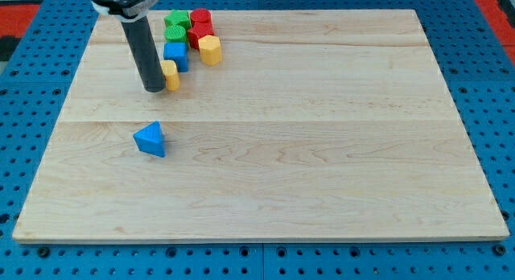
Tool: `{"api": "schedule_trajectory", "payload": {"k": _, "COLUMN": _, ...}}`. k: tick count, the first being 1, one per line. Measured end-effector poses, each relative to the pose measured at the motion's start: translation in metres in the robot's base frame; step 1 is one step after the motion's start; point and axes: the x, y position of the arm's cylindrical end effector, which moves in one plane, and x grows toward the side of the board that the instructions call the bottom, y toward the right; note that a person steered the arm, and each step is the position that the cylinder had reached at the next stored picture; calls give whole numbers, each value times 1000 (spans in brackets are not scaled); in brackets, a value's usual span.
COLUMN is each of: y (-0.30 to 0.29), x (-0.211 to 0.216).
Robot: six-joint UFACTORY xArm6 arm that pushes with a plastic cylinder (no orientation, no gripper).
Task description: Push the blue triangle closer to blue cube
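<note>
The blue triangle (150,140) lies alone on the wooden board, left of centre. The blue cube (176,56) sits near the view's top left, in a cluster of blocks. My tip (154,89) is at the lower end of the dark rod, just left of a yellow block (170,75) and touching or nearly touching it. The tip is below and left of the blue cube and above the blue triangle, about a block's width or two away from it.
The cluster at the view's top also holds two green blocks (176,24), two red blocks (200,26) and a yellow hexagonal block (210,49) to the right of the blue cube. The wooden board (322,151) lies on a blue pegboard.
</note>
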Motion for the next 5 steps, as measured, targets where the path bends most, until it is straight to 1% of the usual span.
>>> {"api": "schedule_trajectory", "payload": {"k": 1, "y": 0, "x": 6}}
{"api": "schedule_trajectory", "payload": {"k": 2, "y": 25, "x": 47}}
{"api": "schedule_trajectory", "payload": {"k": 3, "y": 42, "x": 99}}
{"api": "schedule_trajectory", "payload": {"k": 4, "y": 33, "x": 137}}
{"api": "schedule_trajectory", "payload": {"k": 5, "y": -4, "x": 135}}
